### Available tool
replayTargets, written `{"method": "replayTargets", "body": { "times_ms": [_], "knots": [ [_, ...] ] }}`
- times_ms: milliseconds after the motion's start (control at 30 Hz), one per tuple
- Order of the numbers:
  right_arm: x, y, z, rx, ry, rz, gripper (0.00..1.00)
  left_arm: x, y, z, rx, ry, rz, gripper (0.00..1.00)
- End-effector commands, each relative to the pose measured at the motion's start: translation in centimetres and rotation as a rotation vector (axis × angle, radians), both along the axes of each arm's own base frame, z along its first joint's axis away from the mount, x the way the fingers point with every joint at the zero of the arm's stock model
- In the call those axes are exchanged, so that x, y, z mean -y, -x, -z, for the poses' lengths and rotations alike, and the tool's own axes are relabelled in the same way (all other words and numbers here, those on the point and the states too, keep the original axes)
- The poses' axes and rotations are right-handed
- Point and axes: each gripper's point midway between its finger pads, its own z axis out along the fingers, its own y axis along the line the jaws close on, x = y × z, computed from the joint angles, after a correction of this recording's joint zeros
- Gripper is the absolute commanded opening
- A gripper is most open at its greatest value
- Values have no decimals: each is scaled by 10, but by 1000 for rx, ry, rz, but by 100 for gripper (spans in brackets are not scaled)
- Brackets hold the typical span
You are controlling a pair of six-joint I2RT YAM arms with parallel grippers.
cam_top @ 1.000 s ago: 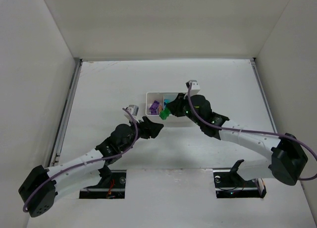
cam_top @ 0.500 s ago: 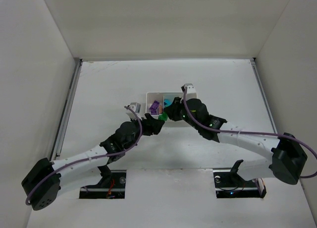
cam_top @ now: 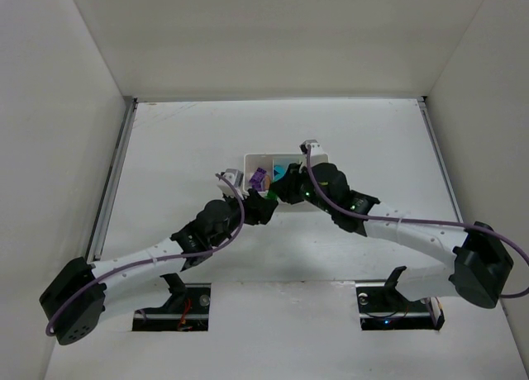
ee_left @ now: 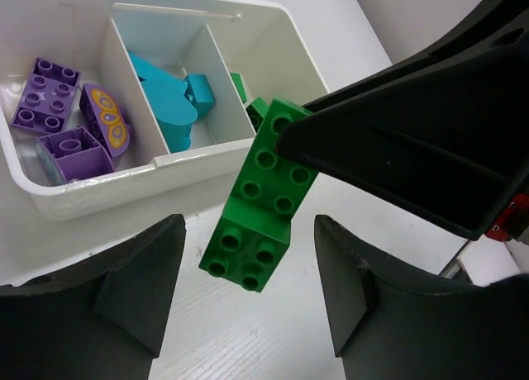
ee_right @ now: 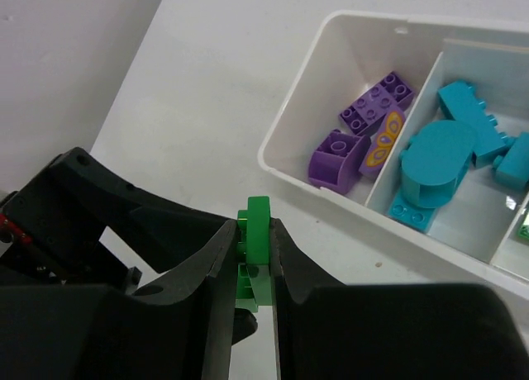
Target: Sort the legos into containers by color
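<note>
My right gripper (ee_right: 254, 235) is shut on a green lego stack (ee_right: 258, 216) and holds it above the table, just in front of the white three-compartment tray (ee_right: 291, 153). In the left wrist view the green stack (ee_left: 263, 197) hangs between and a little beyond my open left fingers (ee_left: 136, 285), and does not touch them. My left gripper (ee_left: 248, 301) is empty. From above, both grippers meet at the tray's near edge (cam_top: 266, 193). Purple legos (ee_left: 62, 116) fill the left compartment, cyan ones (ee_left: 169, 103) the middle, and a green one (ee_left: 240, 84) shows in the right.
The tray (cam_top: 250, 161) sits mid-table, touching the grippers' working area. White walls enclose the table on the left, right and back. The right gripper's black finger (ee_left: 413, 149) crosses the left wrist view.
My left gripper has moved forward and right, up to the green stack by the tray. My right gripper has shifted slightly left, still holding the stack.
</note>
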Motion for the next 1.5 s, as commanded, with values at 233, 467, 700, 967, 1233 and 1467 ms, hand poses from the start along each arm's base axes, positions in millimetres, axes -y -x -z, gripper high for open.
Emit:
{"method": "replayTargets", "body": {
  "times_ms": [233,467,700,967,1233,1467],
  "knots": [
    [6,-5,-27,-36,-124,-78,23,11,2,-40,157,-5,71,51],
    [0,-6,-25,-52,-126,-100,23,17,0,-35,147,-18,80,47],
    [-5,-3,-22,-78,-141,-128,23,19,0,-36,154,-14,91,37],
    [7,-17,-13,-82,-134,-78,23,22,6,-41,143,12,107,22],
    [33,-32,-5,-63,-155,2,23,11,12,-71,164,131,88,21],
    [61,-44,-23,29,-172,104,23,-1,10,-80,157,188,60,21]
  ]
}}
